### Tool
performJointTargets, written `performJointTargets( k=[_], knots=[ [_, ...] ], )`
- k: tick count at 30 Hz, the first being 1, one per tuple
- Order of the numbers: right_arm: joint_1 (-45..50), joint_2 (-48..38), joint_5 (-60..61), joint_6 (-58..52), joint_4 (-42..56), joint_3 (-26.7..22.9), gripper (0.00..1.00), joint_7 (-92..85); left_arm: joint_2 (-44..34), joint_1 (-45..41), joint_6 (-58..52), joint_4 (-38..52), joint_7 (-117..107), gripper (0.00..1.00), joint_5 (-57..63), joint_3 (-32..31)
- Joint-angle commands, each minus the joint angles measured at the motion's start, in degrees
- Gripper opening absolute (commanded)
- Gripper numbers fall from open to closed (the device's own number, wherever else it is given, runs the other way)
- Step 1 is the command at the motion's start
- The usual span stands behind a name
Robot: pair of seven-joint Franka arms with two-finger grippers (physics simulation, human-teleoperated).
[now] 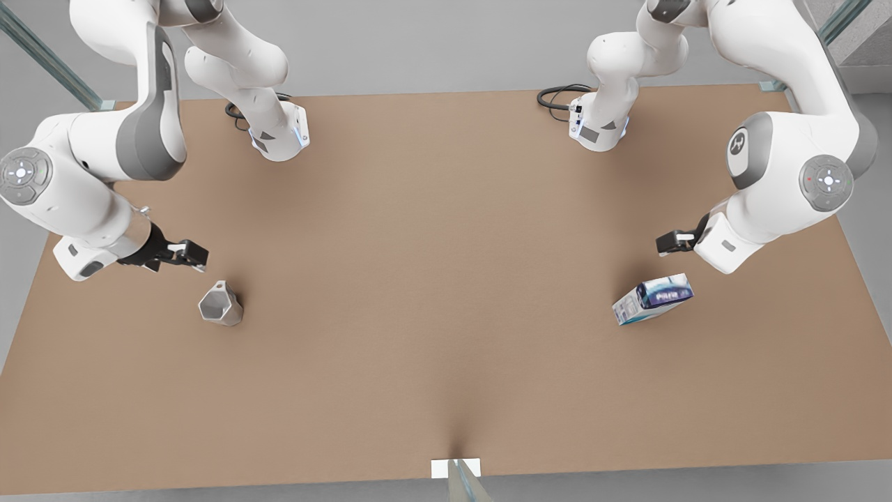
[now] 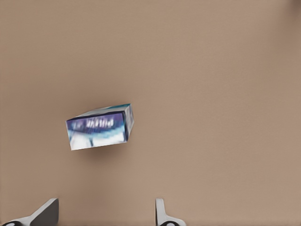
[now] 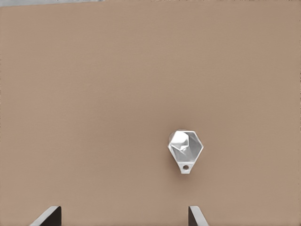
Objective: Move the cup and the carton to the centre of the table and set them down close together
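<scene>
The cup (image 1: 221,305) stands on the brown table (image 1: 432,293) toward the front view's left, its small loop handle pointing to the far side, toward the gripper above it. The carton (image 1: 653,298) lies on its side toward the front view's right, at a slant, its dark blue panel facing up and its teal-edged white end turned to the left. The two are well apart, with the bare centre of the table between them. The right gripper (image 1: 189,255) hangs just beyond the cup on the front view's left, above the table and clear of the cup; in the right wrist view its fingertips (image 3: 47,216) stand wide apart, holding nothing, with the cup (image 3: 185,148) on the table ahead of them. The left gripper (image 1: 670,241) hangs near the carton on the front view's right, a little to the far side of it and not touching it; in the left wrist view its fingertips (image 2: 162,214) are also spread wide and empty, and the carton (image 2: 99,127) lies on the table beyond them. Both arm bases are fixed at the table's far edge, each with a black cable (image 1: 557,97) looped beside it.
</scene>
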Motion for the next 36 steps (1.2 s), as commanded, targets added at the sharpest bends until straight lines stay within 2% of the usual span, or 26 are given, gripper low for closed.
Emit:
performJointTargets(
  k=[1, 4, 5, 9, 10, 12, 15, 18, 22, 25, 27, 30, 31, 36],
  knots=[
    [0.1, 0.1, 0.0, 0.0, 0.4, 0.0, 1.00, -0.1, 0.0, 0.0, 0.0, 0.0, 0.0, 1.00, 0.1, 0.0],
    [0.2, 1.1, -0.8, -0.5, 1.8, 0.6, 1.00, 0.2, 0.1, -0.1, 0.0, -0.1, 0.0, 1.00, 0.0, 0.1],
    [0.1, 2.5, -0.9, 0.3, 1.4, 2.3, 1.00, 2.6, 0.8, 0.0, -0.2, 0.1, -0.1, 1.00, 0.1, 0.1],
    [-0.2, 2.8, -1.3, 14.6, -11.0, 7.6, 1.00, 5.2, 1.0, -0.1, -0.8, -0.8, 0.0, 1.00, 1.2, 1.0],
    [-0.2, 2.3, -4.6, 18.6, -15.5, 9.9, 1.00, 8.7, 1.0, -0.1, -0.9, -1.1, -0.1, 1.00, 1.2, 1.0],
    [-0.5, 2.3, -4.7, 23.5, -20.2, 8.4, 1.00, 8.9, 1.0, -0.1, -0.8, -1.4, -0.1, 1.00, 1.2, 1.0],
    [-0.5, 2.3, -4.5, 27.8, -24.1, 3.5, 1.00, 8.3, 1.0, -0.1, -0.7, -1.6, 0.0, 1.00, 1.2, 1.0],
    [-0.5, 4.0, -4.0, 31.3, -25.1, 2.6, 1.00, 8.2, 1.2, -0.1, -0.7, -1.6, -0.1, 1.00, 1.2, 1.0],
    [-0.4, 6.0, -4.0, 41.1, -29.8, 2.0, 1.00, 8.1, 1.3, -0.1, -0.8, -1.6, -0.1, 1.00, 1.2, 1.1],
    [-0.4, 6.0, -4.0, 41.9, -30.8, 1.9, 1.00, 8.1, 1.3, -0.1, -0.8, -1.9, -0.1, 1.00, 1.2, 1.0],
    [-0.4, 7.1, -4.0, 42.3, -31.1, 0.1, 1.00, 8.1, 1.3, -0.1, -0.8, -1.9, -0.1, 1.00, 1.2, 1.0],
    [1.0, 10.1, -2.4, 44.2, -30.1, -3.8, 1.00, 8.2, 1.3, -0.1, -0.8, -2.0, -0.1, 1.00, 1.2, 1.1],
    [3.5, 11.0, -2.3, 44.3, -29.6, -6.5, 1.00, 8.2, 1.3, -0.1, -0.8, -2.0, -0.1, 1.00, 1.2, 1.0],
    [3.6, 11.9, 1.8, 44.5, -29.8, -7.8, 1.00, 7.1, 1.6, -0.1, -0.6, -2.1, 0.0, 1.00, 1.2, 1.1]
  ],
)
